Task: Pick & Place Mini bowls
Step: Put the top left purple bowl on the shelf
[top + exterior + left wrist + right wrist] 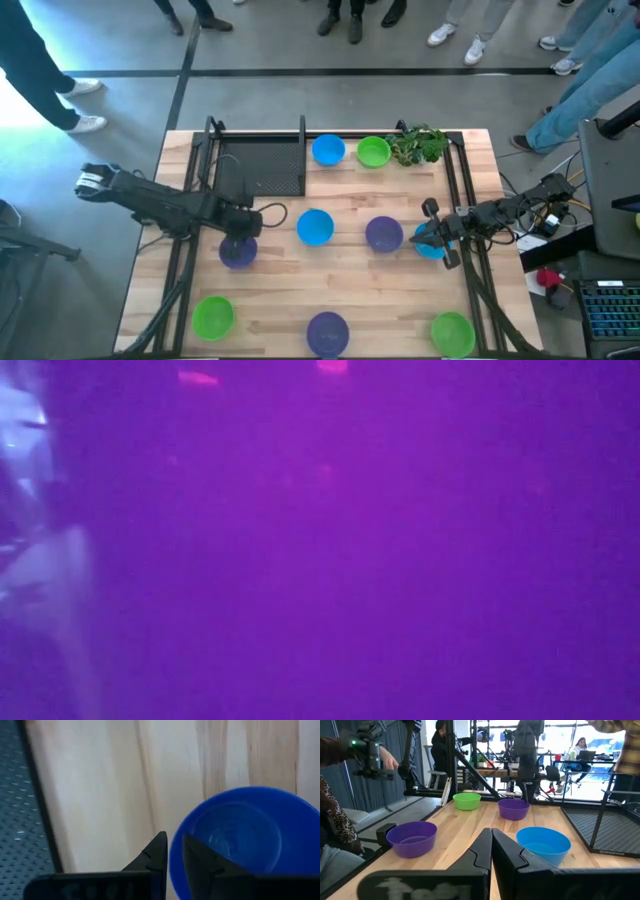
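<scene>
- At left-centre of the counter [280, 300], the left gripper [173, 837] is down on the left purple bowl [238, 254]. Its jaws stand narrowly apart and straddle the rim, one finger inside and one outside.
- That narrow gap suits a thin-rim pinch. I cannot tell whether the rim is clamped yet; it reads as loose. The bowl sits flat and upright on the counter, just near of the black mesh tray [262, 165].
- Likely step: taking or letting go of this bowl at the rim. A partial bite on the rim could tip the light bowl.
- The right gripper [491, 831] is at the right-centre edge with its jaws closed tight together, nothing between them in its wrist view. It is held level, well above the right blue bowl [428, 246], which shows partly under it from above. This arm looks to be waiting.
- Between the arms are the centre blue bowl [315, 227] and the centre purple bowl [383, 233], apart from each other.
- The far row has the far blue bowl [328, 150] beside the far green bowl [373, 152], then the plant sprig [418, 146].
- The near row has the near-left green bowl [213, 317], the near purple bowl [327, 333] and the near-right green bowl [452, 333], spaced well apart.
- The low view is filled with purple and shows nothing usable.
</scene>
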Action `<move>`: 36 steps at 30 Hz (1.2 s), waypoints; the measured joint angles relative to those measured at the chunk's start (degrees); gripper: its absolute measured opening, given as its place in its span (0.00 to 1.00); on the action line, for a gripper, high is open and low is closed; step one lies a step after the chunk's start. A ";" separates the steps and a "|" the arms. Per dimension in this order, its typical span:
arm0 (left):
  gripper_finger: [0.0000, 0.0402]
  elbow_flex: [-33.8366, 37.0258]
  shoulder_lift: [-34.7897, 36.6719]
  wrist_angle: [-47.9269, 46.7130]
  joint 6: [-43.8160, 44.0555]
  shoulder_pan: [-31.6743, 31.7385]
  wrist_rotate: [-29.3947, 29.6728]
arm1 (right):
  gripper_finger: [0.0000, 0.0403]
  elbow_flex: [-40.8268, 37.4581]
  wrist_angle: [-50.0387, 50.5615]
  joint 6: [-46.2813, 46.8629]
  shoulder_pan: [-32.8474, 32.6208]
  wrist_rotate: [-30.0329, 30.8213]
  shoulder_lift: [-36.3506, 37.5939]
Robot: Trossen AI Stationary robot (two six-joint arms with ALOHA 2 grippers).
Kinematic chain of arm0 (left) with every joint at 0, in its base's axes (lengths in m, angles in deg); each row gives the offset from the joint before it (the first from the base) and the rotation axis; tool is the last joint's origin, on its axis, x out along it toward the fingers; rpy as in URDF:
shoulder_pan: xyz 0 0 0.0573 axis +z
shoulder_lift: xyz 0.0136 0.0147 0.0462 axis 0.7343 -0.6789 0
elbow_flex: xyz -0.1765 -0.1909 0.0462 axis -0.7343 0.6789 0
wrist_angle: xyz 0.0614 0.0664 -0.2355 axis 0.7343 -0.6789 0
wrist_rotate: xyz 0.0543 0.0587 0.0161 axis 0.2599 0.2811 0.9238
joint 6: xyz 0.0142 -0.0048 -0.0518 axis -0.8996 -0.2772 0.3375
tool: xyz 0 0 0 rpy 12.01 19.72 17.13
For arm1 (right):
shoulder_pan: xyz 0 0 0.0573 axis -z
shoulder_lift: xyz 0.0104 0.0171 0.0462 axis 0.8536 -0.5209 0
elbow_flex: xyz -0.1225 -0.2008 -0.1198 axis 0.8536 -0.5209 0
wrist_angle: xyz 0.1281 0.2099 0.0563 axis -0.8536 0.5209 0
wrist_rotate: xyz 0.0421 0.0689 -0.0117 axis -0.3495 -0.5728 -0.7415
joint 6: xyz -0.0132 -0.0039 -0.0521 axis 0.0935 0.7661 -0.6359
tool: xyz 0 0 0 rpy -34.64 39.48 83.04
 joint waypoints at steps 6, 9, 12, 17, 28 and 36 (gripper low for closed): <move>0.13 0.00 -2.95 0.09 -0.53 0.00 -0.75 | 0.02 0.00 0.02 0.00 -0.01 0.00 0.00; 0.13 0.00 -3.28 0.06 -0.53 0.00 -0.80 | 0.02 0.00 0.02 0.00 -0.02 0.00 0.00; 0.13 0.00 -3.26 0.07 -0.53 0.00 -0.80 | 0.02 0.00 0.00 0.00 -0.02 0.00 0.00; 0.13 0.01 -3.69 0.09 -0.53 0.00 -0.80 | 0.02 0.00 0.02 0.00 -0.02 0.00 0.00; 0.13 0.02 -7.44 0.13 -0.54 0.00 -0.85 | 0.02 0.00 0.01 0.00 -0.01 0.00 0.00; 0.02 -0.04 -7.87 0.09 -1.10 0.00 -2.75 | 0.02 0.00 0.02 -0.04 0.00 0.00 0.00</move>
